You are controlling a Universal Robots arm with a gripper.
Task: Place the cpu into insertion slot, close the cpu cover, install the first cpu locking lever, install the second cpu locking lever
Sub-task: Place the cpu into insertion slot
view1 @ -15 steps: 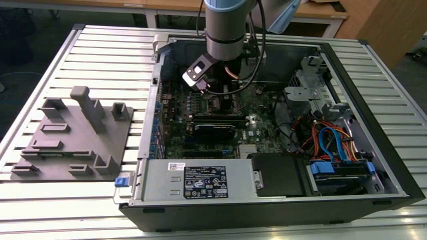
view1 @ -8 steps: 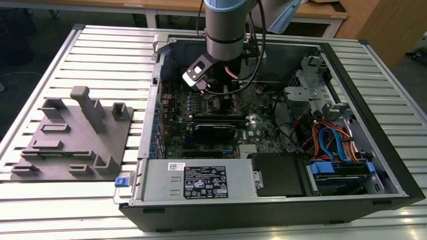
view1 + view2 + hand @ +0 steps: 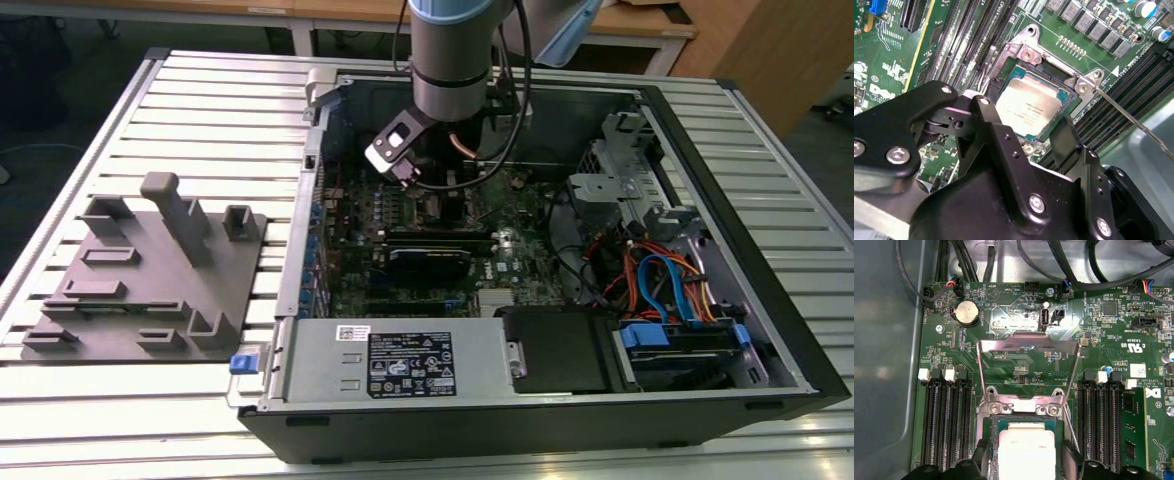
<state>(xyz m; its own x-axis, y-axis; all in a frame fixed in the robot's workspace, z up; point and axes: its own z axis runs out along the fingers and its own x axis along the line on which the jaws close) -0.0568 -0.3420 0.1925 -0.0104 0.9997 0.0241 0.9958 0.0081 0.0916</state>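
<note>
The small square silver-topped cpu (image 3: 1026, 447) is lying flat in the dark, metal-rimmed insertion slot (image 3: 1021, 409) on the green motherboard (image 3: 1104, 355), so the placing step is looking finished. The black tool (image 3: 1026, 462) is straddling it, fingers spread and seemingly not touching it. The thin silvery cpu cover (image 3: 1026, 341) is standing swung open; closing it would call for the tool clearing the slot first.
</note>
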